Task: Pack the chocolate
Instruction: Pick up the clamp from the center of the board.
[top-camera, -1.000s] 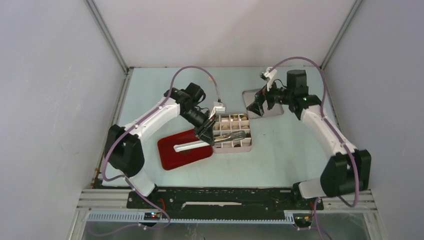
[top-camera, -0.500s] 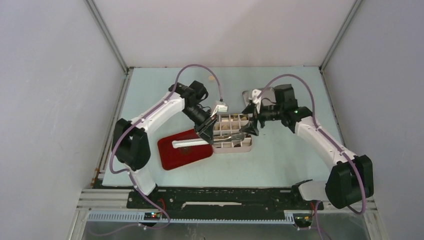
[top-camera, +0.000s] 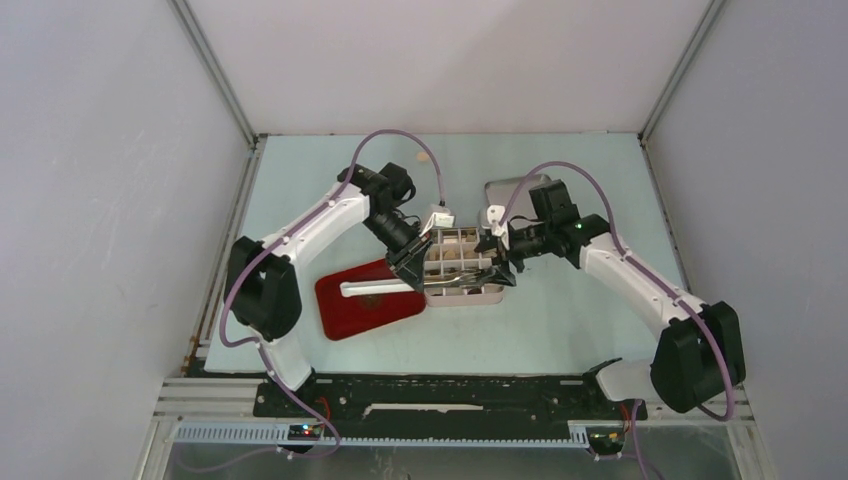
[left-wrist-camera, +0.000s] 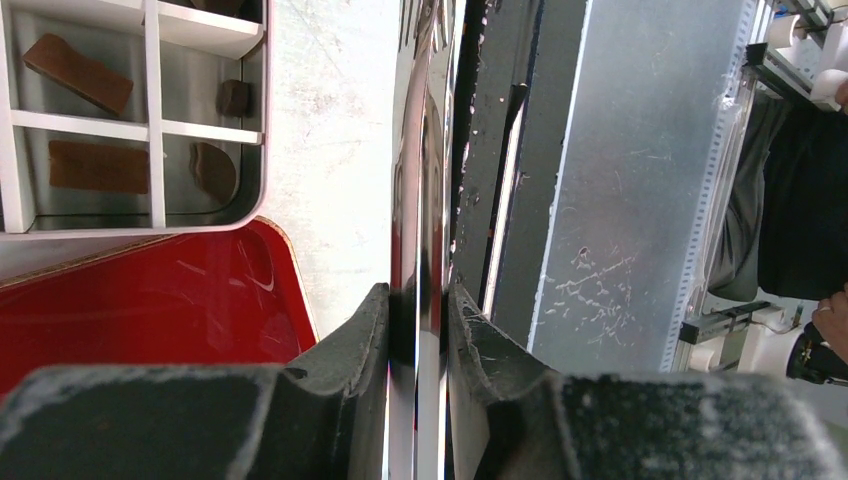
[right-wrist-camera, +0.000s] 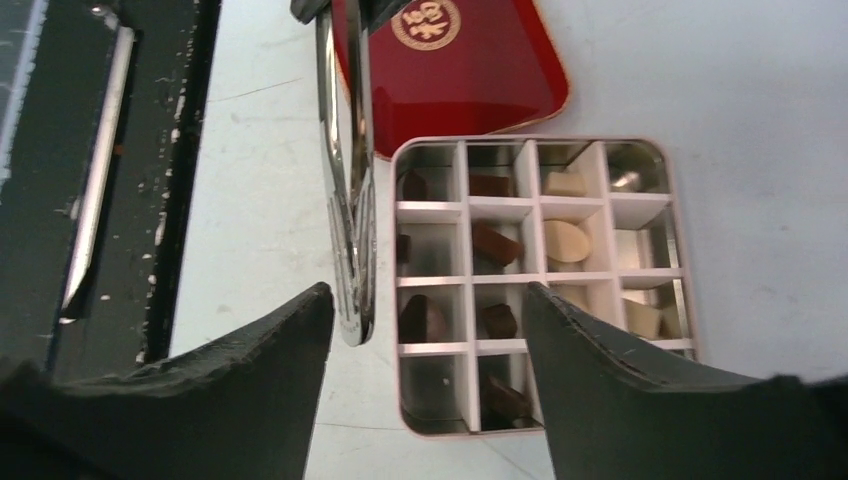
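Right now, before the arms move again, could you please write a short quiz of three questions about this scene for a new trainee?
1. True or false: the left gripper is shut on the metal tongs.
2. Short answer: do the jaws of the right gripper stand open or shut?
3. Choose one: the chocolate pieces lie A) in the divided box; B) in a glass bowl; C) in the right gripper.

Key: 1 true; 2 open; 3 A.
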